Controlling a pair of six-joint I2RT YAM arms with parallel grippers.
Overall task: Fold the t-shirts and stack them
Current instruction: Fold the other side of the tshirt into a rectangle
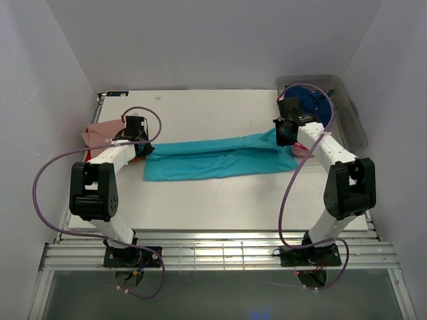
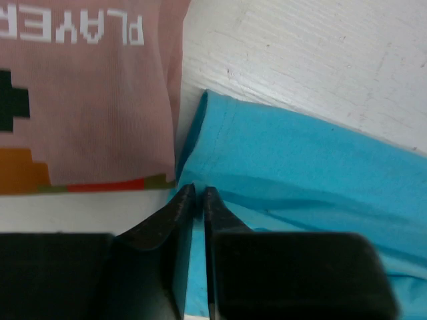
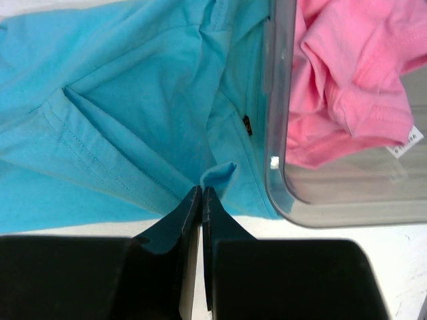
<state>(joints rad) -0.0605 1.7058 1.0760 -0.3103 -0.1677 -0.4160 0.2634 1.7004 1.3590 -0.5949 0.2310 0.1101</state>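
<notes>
A turquoise t-shirt (image 1: 220, 159) lies in a long folded band across the middle of the table, stretched between both grippers. My left gripper (image 1: 142, 148) sits at its left end, jaws nearly together (image 2: 198, 190) with the turquoise hem (image 2: 300, 173) pinched between the tips. Just left of it lies a salmon-pink t-shirt (image 1: 100, 137) with white lettering (image 2: 87, 100). My right gripper (image 1: 285, 137) holds the shirt's right end, shut (image 3: 201, 190) on a small fold of turquoise cloth (image 3: 133, 100) that pokes up above the tips.
A clear grey plastic tub (image 1: 347, 113) stands at the back right; its rim (image 3: 280, 167) almost touches the turquoise shirt. Inside it lie a bright pink t-shirt (image 3: 347, 87) and a dark blue one (image 1: 313, 103). White walls close in both sides.
</notes>
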